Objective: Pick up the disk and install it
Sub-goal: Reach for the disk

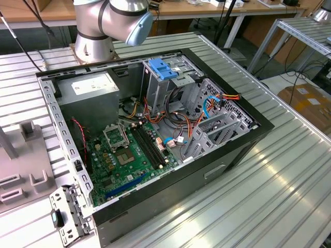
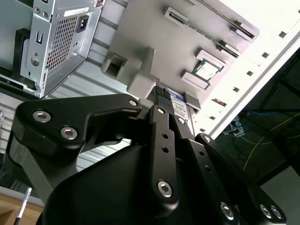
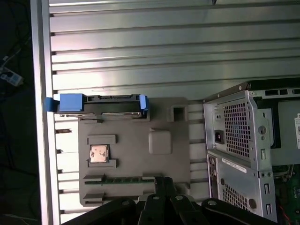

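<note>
On the ribbed aluminium table (image 1: pixel 289 206) lies an open computer case (image 1: pixel 227 170), with a grey holder tray (image 3: pixel 136 150) just beside it at the exterior view's left. The gripper (image 3: pixel 165 185) hovers over the tray; it is pressed together, with nothing in it. The disk (image 3: pixel 98 104) stands on edge in a slot along one rim of the tray, with a blue rail at each end.

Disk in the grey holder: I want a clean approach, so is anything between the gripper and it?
Nothing visible does. In the first wrist view the disk stands on edge at the rim of the grey holder, open above, and the gripper hangs over that same holder.
</note>
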Controlling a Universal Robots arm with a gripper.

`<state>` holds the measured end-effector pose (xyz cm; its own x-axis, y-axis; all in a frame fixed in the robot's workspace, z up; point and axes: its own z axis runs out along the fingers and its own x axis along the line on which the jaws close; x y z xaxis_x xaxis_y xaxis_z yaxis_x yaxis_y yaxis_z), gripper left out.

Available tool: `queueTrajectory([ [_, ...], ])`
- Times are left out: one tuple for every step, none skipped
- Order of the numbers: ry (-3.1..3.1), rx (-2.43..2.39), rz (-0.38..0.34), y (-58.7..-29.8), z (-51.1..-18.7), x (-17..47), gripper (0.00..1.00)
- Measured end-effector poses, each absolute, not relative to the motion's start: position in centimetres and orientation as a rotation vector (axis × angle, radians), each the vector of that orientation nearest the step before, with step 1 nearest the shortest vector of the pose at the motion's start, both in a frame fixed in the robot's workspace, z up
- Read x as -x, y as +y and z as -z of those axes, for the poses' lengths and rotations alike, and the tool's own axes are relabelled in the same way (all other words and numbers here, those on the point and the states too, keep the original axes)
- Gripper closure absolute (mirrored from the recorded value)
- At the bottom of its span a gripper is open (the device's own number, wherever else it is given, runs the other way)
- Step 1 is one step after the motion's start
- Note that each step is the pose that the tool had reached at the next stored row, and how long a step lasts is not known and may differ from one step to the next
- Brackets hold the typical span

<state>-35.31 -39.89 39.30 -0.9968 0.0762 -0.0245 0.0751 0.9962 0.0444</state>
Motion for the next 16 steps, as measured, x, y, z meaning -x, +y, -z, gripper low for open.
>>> queueTrajectory([
  [3.112,-0.118,-0.068,-39.9,-39.3,35.4,0.89],
  [3.112,-0.118,-0.068,-39.9,-39.3,35.5,0.89],
  [3.112,-0.118,-0.068,-39.9,-39.3,35.6,0.89],
  [3.113,-0.118,-0.068,-39.9,-39.3,35.7,0.89],
  [3.112,-0.118,-0.068,-39.9,-39.3,35.9,0.89],
  [3.112,-0.118,-0.068,-39.9,-39.3,36.0,0.89],
  [3.113,-0.118,-0.068,-39.9,-39.3,36.2,0.89],
  [3.112,-0.118,-0.068,-39.9,-39.3,36.3,0.89],
  [3.112,-0.118,-0.068,-39.9,-39.3,36.4,0.89],
  [3.112,-0.118,-0.068,-39.9,-39.3,36.6,0.89],
  [3.112,-0.118,-0.068,-39.9,-39.3,36.7,0.89],
  [3.112,-0.118,-0.068,-39.8,-39.3,36.8,0.89],
  [3.112,-0.118,-0.068,-39.8,-39.3,37.0,0.89],
  [3.112,-0.118,-0.068,-39.7,-39.2,37.1,0.89],
  [3.112,-0.118,-0.068,-39.6,-39.2,37.3,0.89],
  [3.112,-0.118,-0.068,-39.6,-39.2,37.5,0.89],
])
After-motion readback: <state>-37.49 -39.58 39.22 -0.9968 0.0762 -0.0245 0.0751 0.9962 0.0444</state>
